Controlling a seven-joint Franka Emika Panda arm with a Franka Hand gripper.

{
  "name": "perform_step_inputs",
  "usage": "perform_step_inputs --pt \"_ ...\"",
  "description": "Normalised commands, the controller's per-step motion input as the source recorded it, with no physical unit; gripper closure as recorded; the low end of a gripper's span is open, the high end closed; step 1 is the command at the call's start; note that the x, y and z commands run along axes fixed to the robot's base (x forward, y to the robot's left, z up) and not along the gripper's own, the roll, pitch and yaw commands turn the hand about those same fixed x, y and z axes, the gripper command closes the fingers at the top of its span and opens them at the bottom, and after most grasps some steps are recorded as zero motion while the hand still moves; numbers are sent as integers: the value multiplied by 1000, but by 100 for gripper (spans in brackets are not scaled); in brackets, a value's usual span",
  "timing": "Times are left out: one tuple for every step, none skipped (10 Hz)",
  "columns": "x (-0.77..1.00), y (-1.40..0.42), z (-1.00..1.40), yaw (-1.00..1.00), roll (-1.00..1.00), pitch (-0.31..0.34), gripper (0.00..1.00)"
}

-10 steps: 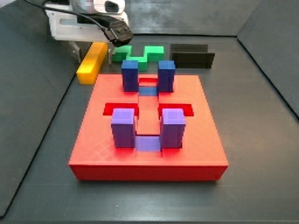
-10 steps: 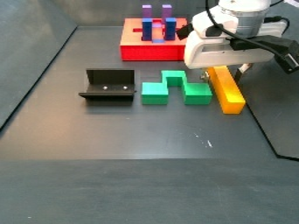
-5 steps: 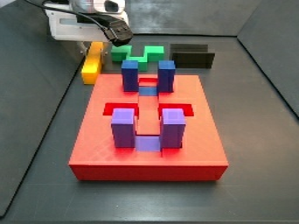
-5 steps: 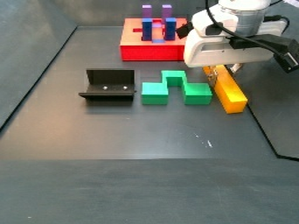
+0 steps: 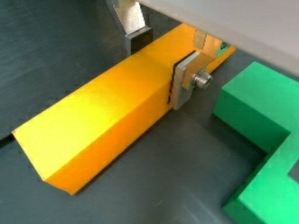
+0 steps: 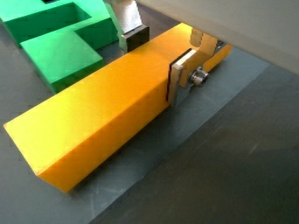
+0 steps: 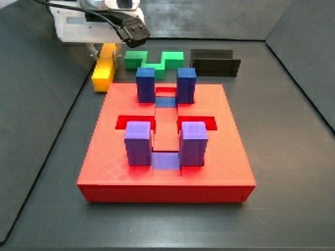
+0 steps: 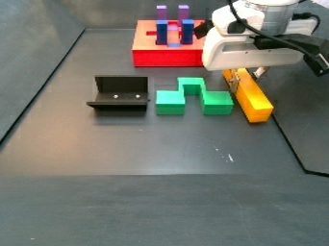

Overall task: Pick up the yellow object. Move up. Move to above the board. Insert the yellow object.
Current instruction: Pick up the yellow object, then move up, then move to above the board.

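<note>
Claw clamped on yellow bar beside green block

Claw (image 5: 163,54) position: around the middle of the yellow bar (image 5: 111,109), with one silver finger plate pressed flat against each long side face. In both wrist views the near finger (image 6: 184,72) lies flush on the bar's side and the far finger sits against the opposite side, so the claw is closed around the bar. The same grip appears in a wrist view at (image 6: 158,51) on the bar (image 6: 100,109).

Yellow bar location: in a side view the bar (image 8: 249,95) runs along the dark tabletop (image 8: 154,154) just beside the green stepped block (image 8: 195,96), with its gripped middle under the claw (image 8: 247,75). Whether the bar is lifted clear of the tabletop cannot be told. In a side view from the opposite direction the bar (image 7: 104,65) lies behind the far left corner of the board (image 7: 164,152), apart from it, with the claw (image 7: 108,44) above it.

Board: the red slab stands on the tabletop, carrying upright blue and purple posts (image 7: 137,142) around its recessed slots. In a side view it appears at the far edge (image 8: 164,53), close to one end of the bar.

Other items: the black fixture (image 8: 118,94) stands near the green stepped block, on the side away from the bar.
</note>
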Motion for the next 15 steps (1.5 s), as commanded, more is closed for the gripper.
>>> perform_step_inputs --pt "0 0 0 0 0 0 100" --pt "0 0 0 0 0 0 100" --pt "0 0 0 0 0 0 100" --pt "0 0 0 0 0 0 100" --pt "0 0 0 0 0 0 100" --pt "0 0 0 0 0 0 100" --pt "0 0 0 0 0 0 100" --pt "0 0 0 0 0 0 100" --pt "0 0 833 0 0 0 100" --pt "-96 -51 786 -12 -8 47 100" --pt "-115 -59 659 -1 -28 60 100" --pt "-56 -34 327 2 -74 21 100" --pt "0 0 1400 0 0 0 100" --pt "3 4 1400 -4 -12 18 100" --pt "-34 -10 1400 -2 -45 44 100"
